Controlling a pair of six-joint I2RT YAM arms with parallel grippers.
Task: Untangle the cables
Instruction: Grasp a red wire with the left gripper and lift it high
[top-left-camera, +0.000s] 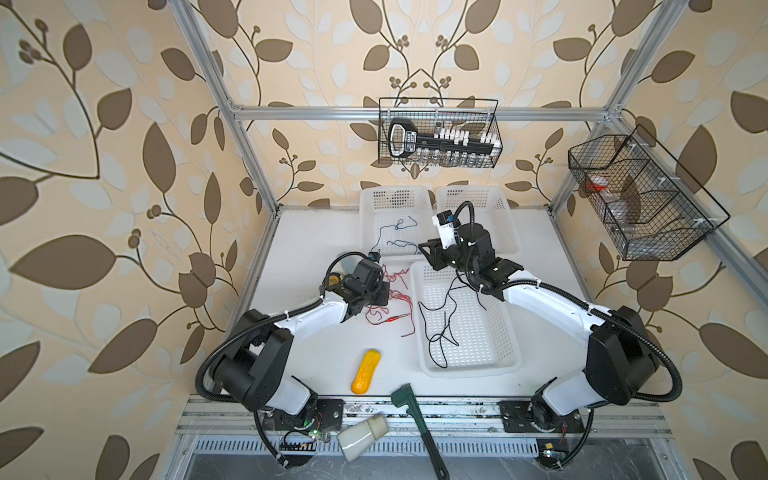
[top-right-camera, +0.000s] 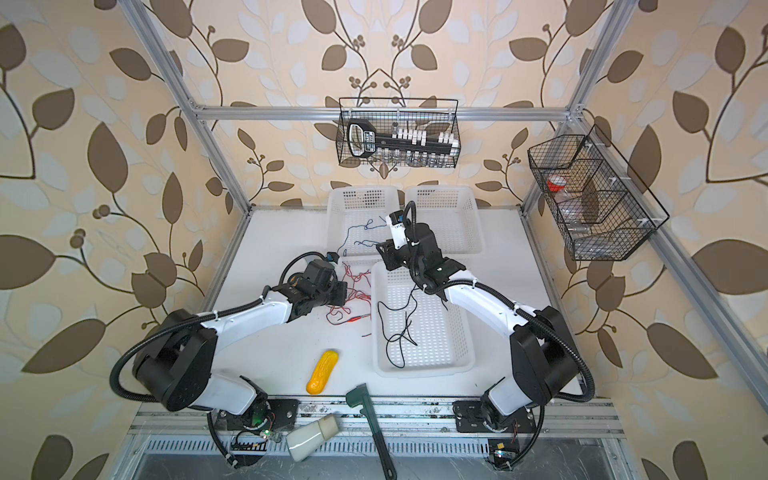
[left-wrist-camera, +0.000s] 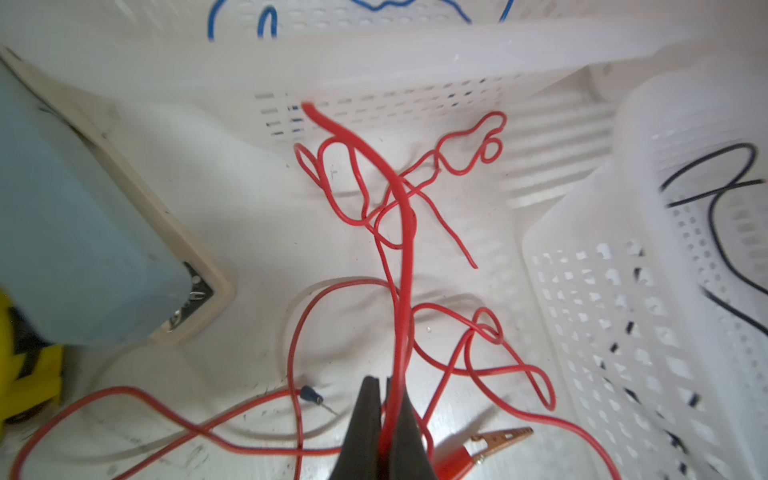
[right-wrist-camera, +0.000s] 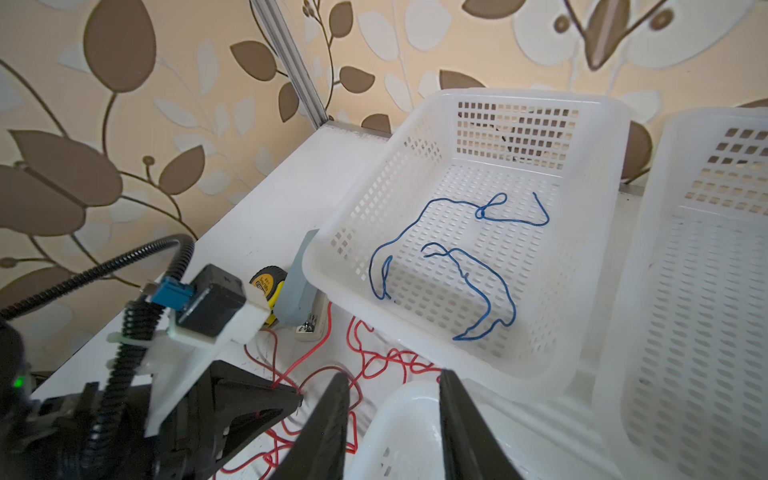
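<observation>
Left end effector (left-wrist-camera: 384, 399) clamps the thin red insulated wire (left-wrist-camera: 405, 249): light, limp, likely snagging at loops; hold near an end. Right end effector (right-wrist-camera: 394, 376) apart, empty.

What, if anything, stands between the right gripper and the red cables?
Only the near basket's rim, under the right gripper; the red cables lie just beyond, one clamped by the left gripper.
</observation>
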